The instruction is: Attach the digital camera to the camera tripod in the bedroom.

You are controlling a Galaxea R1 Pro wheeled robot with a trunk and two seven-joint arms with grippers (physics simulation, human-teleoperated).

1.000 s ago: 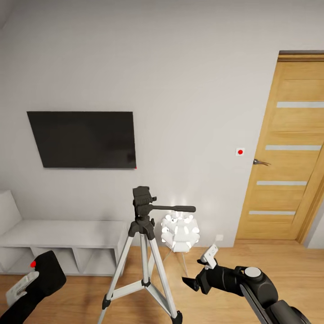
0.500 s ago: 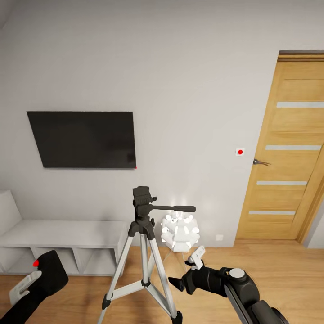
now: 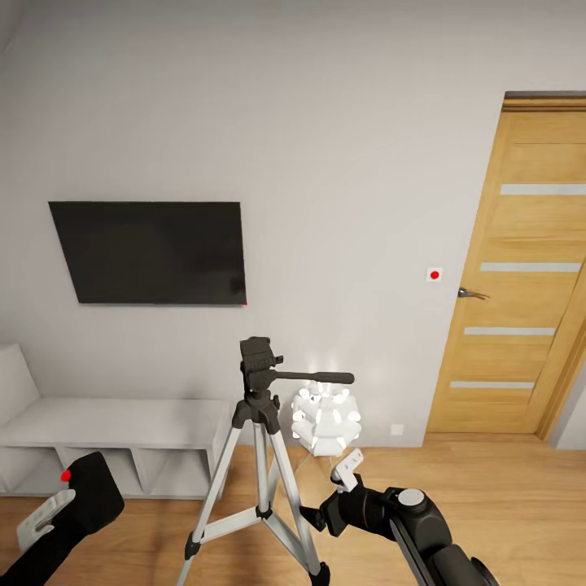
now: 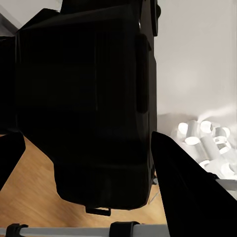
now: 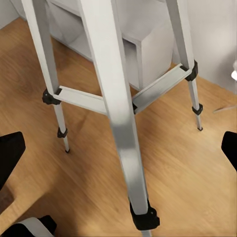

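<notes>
Left gripper (image 3: 61,509) is gripping the camera (image 3: 91,491) at the lower left of the head view, left of the tripod (image 3: 259,456) and clear of it; in the left wrist view the camera (image 4: 86,103) is sitting between the dark fingers (image 4: 190,190). Right gripper (image 3: 330,496) is hanging open beside the tripod's near leg, low down, its jaws spread wide. Tripod is standing on the wood floor (image 3: 505,480), its head bare, before the wall TV (image 3: 150,252).

bright, even render | glowing lamp (image 3: 326,421) — glare | edges stretched
</notes>
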